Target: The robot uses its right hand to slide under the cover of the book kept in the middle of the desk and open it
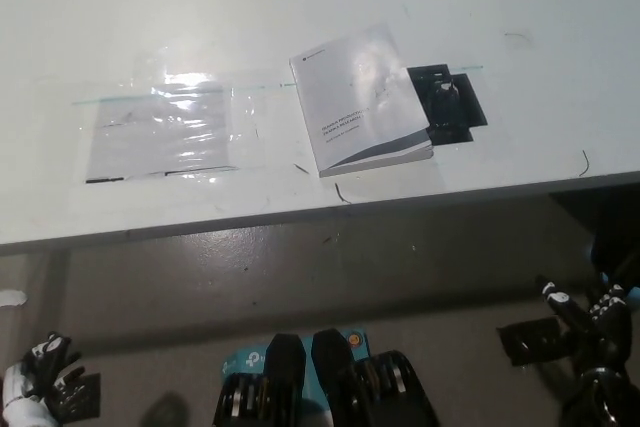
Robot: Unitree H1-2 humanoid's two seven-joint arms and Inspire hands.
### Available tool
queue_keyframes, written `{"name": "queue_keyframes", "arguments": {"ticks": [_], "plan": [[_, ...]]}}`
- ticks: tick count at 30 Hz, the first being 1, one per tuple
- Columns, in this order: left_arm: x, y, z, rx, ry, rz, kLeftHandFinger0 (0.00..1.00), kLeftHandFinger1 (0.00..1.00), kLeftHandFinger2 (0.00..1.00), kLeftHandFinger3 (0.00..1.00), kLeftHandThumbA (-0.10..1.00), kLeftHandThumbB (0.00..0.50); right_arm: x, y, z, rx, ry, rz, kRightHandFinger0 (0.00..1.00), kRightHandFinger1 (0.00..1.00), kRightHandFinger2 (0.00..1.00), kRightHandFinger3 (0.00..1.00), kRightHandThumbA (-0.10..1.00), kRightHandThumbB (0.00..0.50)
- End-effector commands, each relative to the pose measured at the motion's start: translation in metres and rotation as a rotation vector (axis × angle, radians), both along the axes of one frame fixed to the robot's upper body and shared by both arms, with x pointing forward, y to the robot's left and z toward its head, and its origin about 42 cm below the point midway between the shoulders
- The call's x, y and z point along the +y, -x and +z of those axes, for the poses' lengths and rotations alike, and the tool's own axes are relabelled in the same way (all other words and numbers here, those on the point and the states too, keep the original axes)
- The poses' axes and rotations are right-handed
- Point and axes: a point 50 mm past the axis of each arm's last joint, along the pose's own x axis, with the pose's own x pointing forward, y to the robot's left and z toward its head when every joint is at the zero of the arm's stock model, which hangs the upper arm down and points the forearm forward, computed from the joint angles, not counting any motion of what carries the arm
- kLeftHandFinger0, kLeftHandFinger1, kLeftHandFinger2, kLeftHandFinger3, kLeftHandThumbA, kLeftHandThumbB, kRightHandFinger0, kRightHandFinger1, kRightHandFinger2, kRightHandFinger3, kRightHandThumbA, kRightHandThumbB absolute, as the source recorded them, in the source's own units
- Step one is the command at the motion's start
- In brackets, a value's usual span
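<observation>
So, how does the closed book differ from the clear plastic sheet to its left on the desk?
The book is thick, with page edges showing along its near side; the plastic sheet lies thin and flat. The book is opaque white with a dark corner band and printed text; the sheet is see-through and glares under the light. The book sits turned at an angle; the sheet lies about square with the desk edge. Both rest on the white desk, untouched by either hand.
</observation>
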Motion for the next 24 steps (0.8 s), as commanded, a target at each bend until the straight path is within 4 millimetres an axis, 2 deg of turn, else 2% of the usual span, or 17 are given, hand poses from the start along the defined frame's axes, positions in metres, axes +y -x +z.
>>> {"name": "queue_keyframes", "arguments": {"ticks": [1,4,5,8,9,10,11,15,18,20,22,24], "plan": [[0.011,-0.003,0.011,-0.034,-0.033,0.037,0.61,0.6,0.67,0.68,0.57,0.036,-0.016,-0.02,0.041,-0.152,-0.024,-0.162,0.66,0.98,1.0,1.0,1.0,0.059],[0.012,-0.002,0.011,-0.036,-0.03,0.049,0.59,0.58,0.65,0.68,0.55,0.034,-0.02,-0.027,0.055,-0.165,-0.019,-0.193,0.62,0.96,1.0,1.0,1.0,0.048],[0.012,-0.001,0.01,-0.029,-0.035,0.05,0.63,0.61,0.67,0.72,0.55,0.021,-0.025,-0.032,0.068,-0.166,-0.014,-0.231,0.62,0.94,1.0,1.0,1.0,0.061],[0.013,0.001,0.009,-0.026,-0.033,0.05,0.62,0.62,0.69,0.74,0.56,0.012,-0.029,-0.037,0.081,-0.17,-0.01,-0.242,0.65,0.95,1.0,1.0,1.0,0.076],[0.012,0.002,0.008,-0.022,-0.036,0.054,0.6,0.61,0.69,0.75,0.55,0.003,-0.029,-0.037,0.088,-0.176,-0.001,-0.238,0.72,1.0,1.0,1.0,1.0,0.067],[0.012,0.002,0.008,-0.017,-0.033,0.055,0.6,0.61,0.69,0.74,0.55,0.0,-0.029,-0.036,0.095,-0.184,-0.009,-0.246,0.73,1.0,1.0,1.0,1.0,0.054],[0.013,0.002,0.007,-0.011,-0.025,0.057,0.62,0.61,0.7,0.75,0.55,0.0,-0.028,-0.037,0.102,-0.188,-0.036,-0.272,0.67,1.0,1.0,1.0,1.0,0.1],[0.015,0.005,0.004,-0.001,-0.025,0.048,0.64,0.64,0.74,0.79,0.57,0.0,-0.027,-0.033,0.112,-0.194,-0.036,-0.27,0.66,1.0,1.0,1.0,1.0,0.099],[0.017,0.007,0.001,0.012,-0.006,0.064,0.62,0.62,0.72,0.79,0.57,0.0,-0.02,-0.034,0.126,-0.178,-0.014,-0.28,0.62,0.99,1.0,1.0,1.0,0.074],[0.018,0.007,0.0,0.014,-0.005,0.067,0.61,0.6,0.7,0.78,0.56,0.0,-0.018,-0.034,0.131,-0.167,0.002,-0.279,0.58,0.98,1.0,1.0,1.0,0.08],[0.018,0.009,-0.001,0.019,-0.002,0.069,0.62,0.6,0.72,0.78,0.56,0.0,-0.014,-0.033,0.135,-0.167,0.012,-0.273,0.63,1.0,1.0,1.0,1.0,0.071],[0.018,0.011,-0.002,0.02,0.002,0.074,0.61,0.61,0.75,0.77,0.55,0.0,-0.01,-0.034,0.142,-0.164,0.019,-0.274,0.67,1.0,1.0,1.0,1.0,0.092]]}}
